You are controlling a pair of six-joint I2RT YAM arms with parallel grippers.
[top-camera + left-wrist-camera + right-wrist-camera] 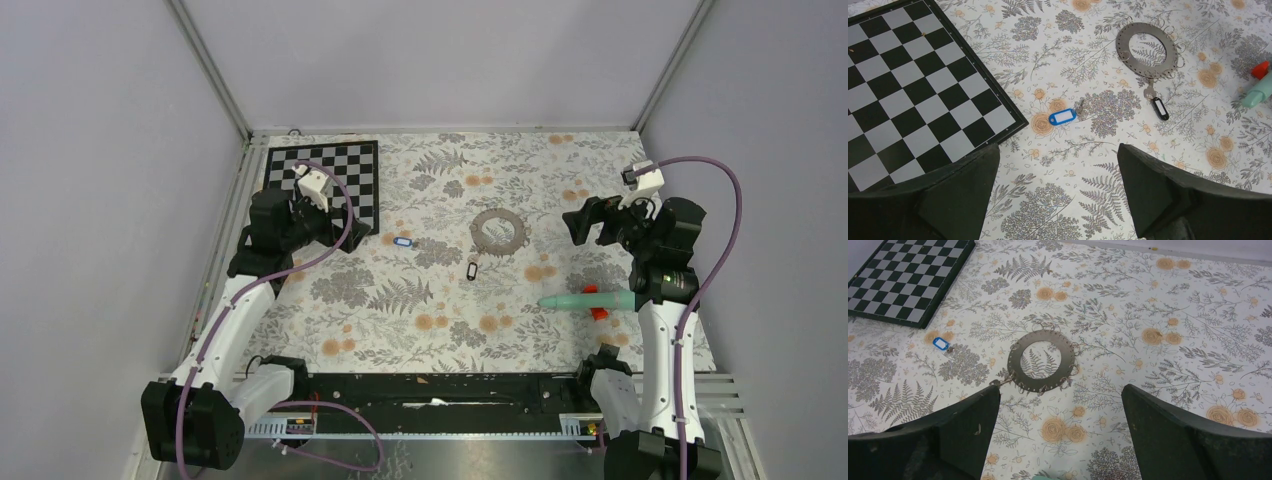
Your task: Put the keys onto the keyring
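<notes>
The keyring, a flat dark-grey hoop, lies mid-table; it also shows in the left wrist view and the right wrist view. The blue-tagged key lies alone to its left, near the board's corner. The black-tagged key lies just in front of the hoop, its metal end touching the hoop's rim; I cannot tell if it is hooked on. My left gripper is open and empty, left of the blue key. My right gripper is open and empty, right of the hoop.
A black-and-white chequered board lies at the back left. A long teal stick with a red piece lies at the right front, below my right gripper. Grey walls close in the table.
</notes>
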